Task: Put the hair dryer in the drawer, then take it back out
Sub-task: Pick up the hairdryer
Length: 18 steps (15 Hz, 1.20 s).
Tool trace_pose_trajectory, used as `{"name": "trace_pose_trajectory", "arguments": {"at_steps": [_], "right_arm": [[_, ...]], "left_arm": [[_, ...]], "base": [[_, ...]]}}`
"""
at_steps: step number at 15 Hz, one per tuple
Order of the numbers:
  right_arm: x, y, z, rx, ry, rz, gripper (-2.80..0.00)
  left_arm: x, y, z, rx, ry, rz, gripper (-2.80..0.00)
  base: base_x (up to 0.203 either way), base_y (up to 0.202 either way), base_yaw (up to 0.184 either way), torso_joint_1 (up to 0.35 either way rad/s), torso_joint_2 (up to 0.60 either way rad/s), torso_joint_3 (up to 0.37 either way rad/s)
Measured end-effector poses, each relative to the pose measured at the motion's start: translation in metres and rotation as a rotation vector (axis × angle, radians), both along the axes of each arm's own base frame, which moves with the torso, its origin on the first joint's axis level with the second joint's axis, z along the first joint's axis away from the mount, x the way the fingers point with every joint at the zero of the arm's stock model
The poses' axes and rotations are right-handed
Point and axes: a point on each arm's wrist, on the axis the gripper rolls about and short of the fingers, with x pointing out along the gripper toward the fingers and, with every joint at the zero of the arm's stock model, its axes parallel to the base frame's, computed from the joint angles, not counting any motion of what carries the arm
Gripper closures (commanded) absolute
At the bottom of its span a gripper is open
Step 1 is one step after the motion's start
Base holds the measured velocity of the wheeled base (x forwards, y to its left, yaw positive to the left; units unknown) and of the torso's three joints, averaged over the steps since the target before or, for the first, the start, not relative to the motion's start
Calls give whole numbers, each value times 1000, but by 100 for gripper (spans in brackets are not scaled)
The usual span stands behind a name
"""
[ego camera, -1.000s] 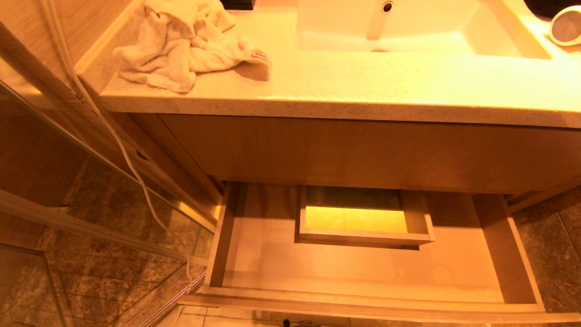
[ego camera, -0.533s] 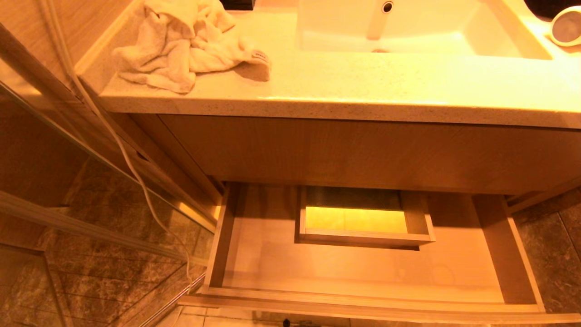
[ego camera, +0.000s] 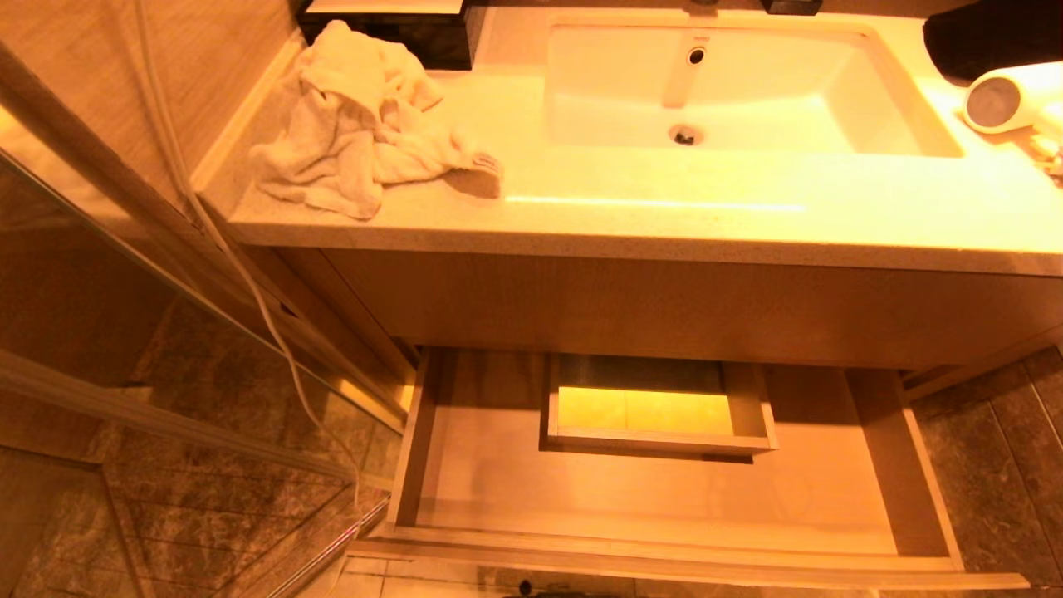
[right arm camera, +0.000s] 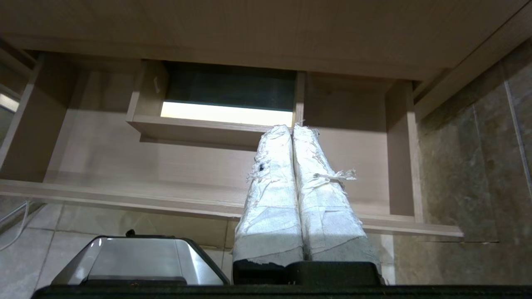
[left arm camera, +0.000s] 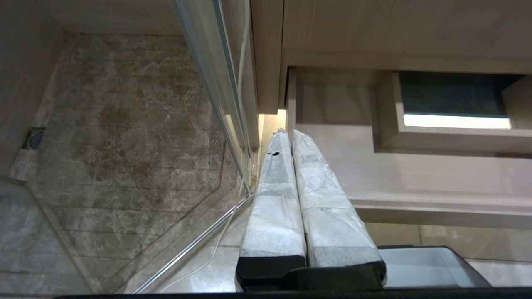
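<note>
Lying at the table's (ego camera: 664,216) far right edge, the dryer (ego camera: 1005,98) — rigid, smooth, light — looks best gripped by its handle; both pincers (left arm camera: 286,135) (right arm camera: 293,128) hang clenched, empty, over the open drawer (ego camera: 664,565).

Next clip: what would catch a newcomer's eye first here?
The wide wooden drawer under the vanity stands pulled open, with nothing loose in it. On the countertop above, a crumpled towel lies at the left end and the hair dryer lies at the far right, beside the sink.
</note>
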Motion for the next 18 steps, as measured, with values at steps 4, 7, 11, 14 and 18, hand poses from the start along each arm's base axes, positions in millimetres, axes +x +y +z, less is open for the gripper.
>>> {"name": "trace_pose_trajectory", "arguments": {"at_steps": [4, 7, 11, 14, 18], "right_arm": [[0, 0, 0, -5, 0, 0, 0], [0, 0, 0, -9, 1, 2, 0], [0, 0, 0, -11, 1, 6, 0], [0, 0, 0, -11, 1, 4, 0], [0, 0, 0, -11, 1, 7, 0]], "left_arm": [[0, 0, 0, 0, 0, 0, 0], [0, 0, 0, 0, 1, 0, 0], [0, 0, 0, 0, 1, 0, 0], [0, 0, 0, 0, 1, 0, 0], [0, 0, 0, 0, 0, 0, 0]], "base": [[0, 0, 0, 234, -487, -251], [0, 0, 0, 18, -32, -24], [0, 0, 0, 48, -8, 41], [0, 0, 0, 255, -47, 203], [0, 0, 0, 314, -90, 221]]}}
